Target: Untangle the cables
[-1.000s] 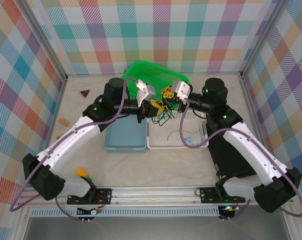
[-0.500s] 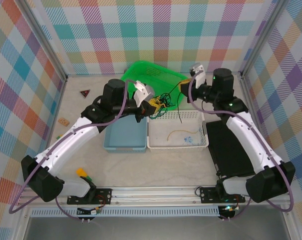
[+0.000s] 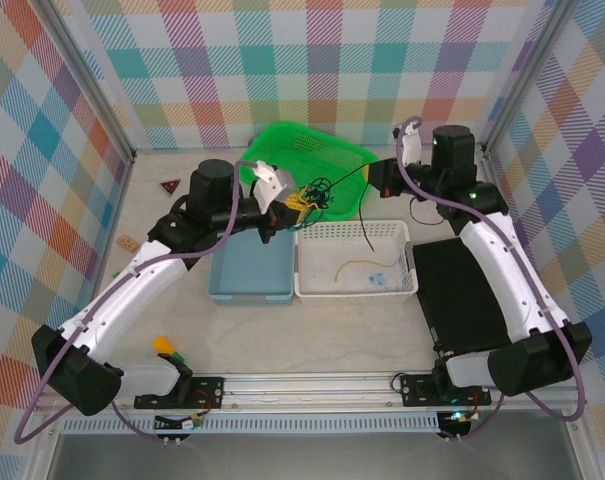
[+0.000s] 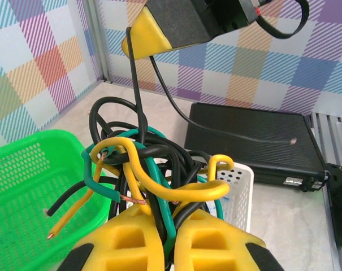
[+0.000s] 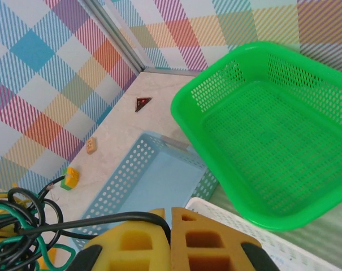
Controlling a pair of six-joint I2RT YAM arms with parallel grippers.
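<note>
Low centre in the top view, a tan-yellow cable lies loose in the white basket. Above it, left of centre, my left gripper is clamped on the tangle of cables, black, green and yellow strands looped together. One black cable runs taut rightward from that knot to my right gripper, pinched closed on it, beside the green basket at upper centre.
</note>
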